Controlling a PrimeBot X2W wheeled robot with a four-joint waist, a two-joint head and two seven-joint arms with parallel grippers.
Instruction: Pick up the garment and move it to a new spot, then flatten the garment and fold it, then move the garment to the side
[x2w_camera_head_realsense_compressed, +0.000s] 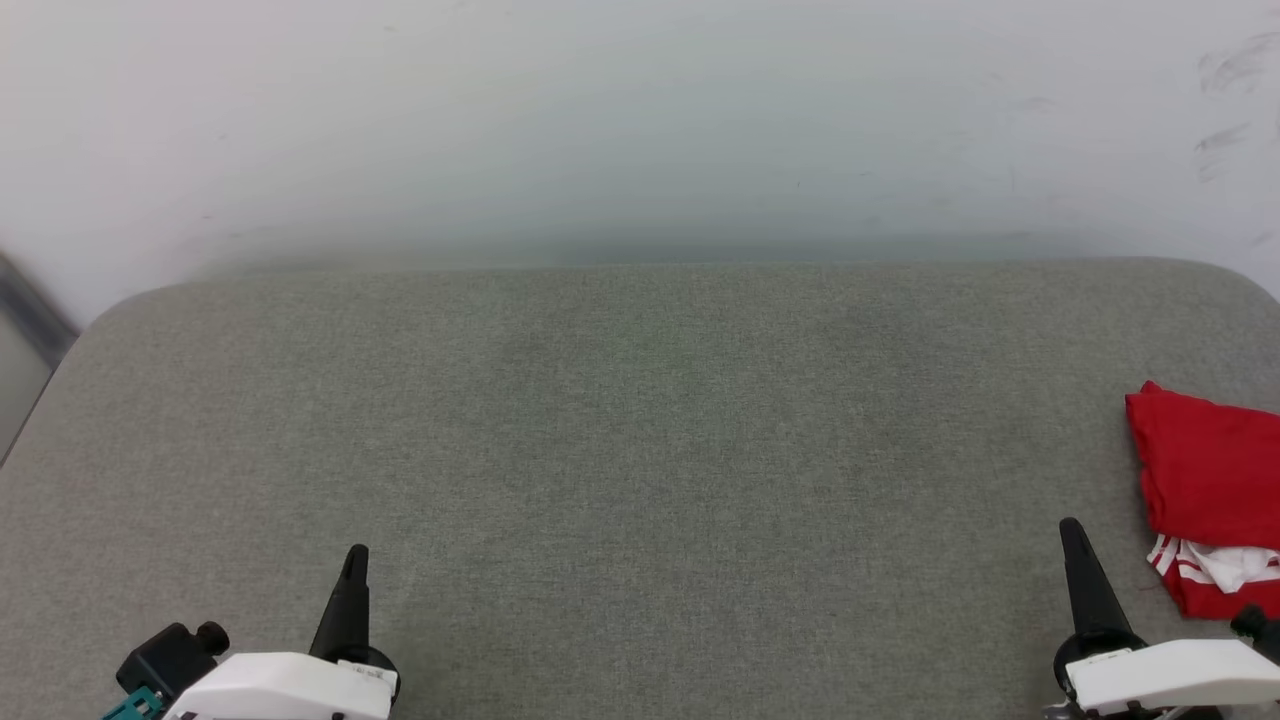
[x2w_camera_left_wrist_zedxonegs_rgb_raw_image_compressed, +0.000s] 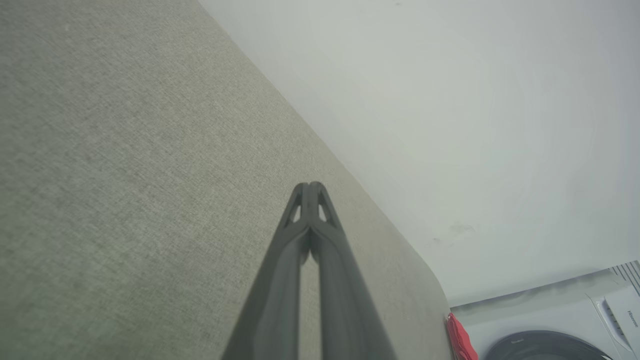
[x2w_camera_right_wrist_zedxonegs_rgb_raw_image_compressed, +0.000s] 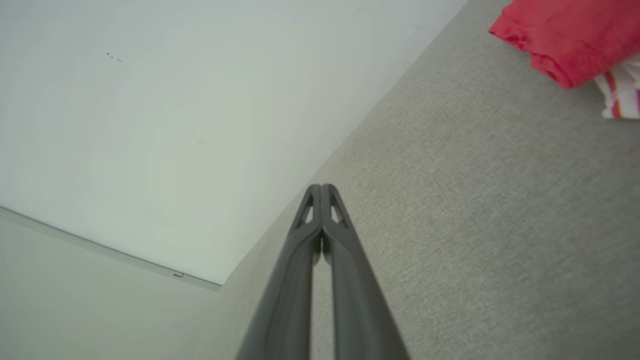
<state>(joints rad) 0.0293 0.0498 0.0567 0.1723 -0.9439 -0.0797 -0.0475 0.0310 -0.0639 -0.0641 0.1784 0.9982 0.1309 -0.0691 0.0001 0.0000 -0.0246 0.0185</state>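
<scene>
Red jersey-style garment with white sleeve fabric and red-and-white striped trim (x2w_camera_head_realsense_compressed: 1210, 480) lies bunched on the grey fabric-covered tabletop (x2w_camera_head_realsense_compressed: 640, 450) at its far right side, partly cut off by the head view's right edge; numerals not visible. Right claw (x2w_camera_head_realsense_compressed: 1071, 528) sits at lower right, dark fingers clenched together on nothing, pointing away from the robot; garment lies just to the right of it and slightly ahead, near but not touching. In the right wrist view the claw (x2w_camera_right_wrist_zedxonegs_rgb_raw_image_compressed: 322, 189) is pressed shut and the garment (x2w_camera_right_wrist_zedxonegs_rgb_raw_image_compressed: 570, 35) is up and to the right of the tips, with bare tabletop between. Left claw (x2w_camera_head_realsense_compressed: 356, 553) is at lower left, also clenched and empty, well apart from the garment across the whole tabletop; in the left wrist view its tips (x2w_camera_left_wrist_zedxonegs_rgb_raw_image_compressed: 310, 187) meet and only a red sliver of the garment (x2w_camera_left_wrist_zedxonegs_rgb_raw_image_compressed: 459, 340) shows at the tabletop's far corner. The visible part of the bundle runs near-to-far along the right edge, striped trim at the near end; true long axis cannot be told, since the rest is out of frame. Judgement: right arm is clearly nearer, so any reach goes right and slightly forward, claw needing to open first. Only container: white washing machine with dark round door (x2w_camera_left_wrist_zedxonegs_rgb_raw_image_compressed: 545, 345) beyond the tabletop; contents cannot be told.
</scene>
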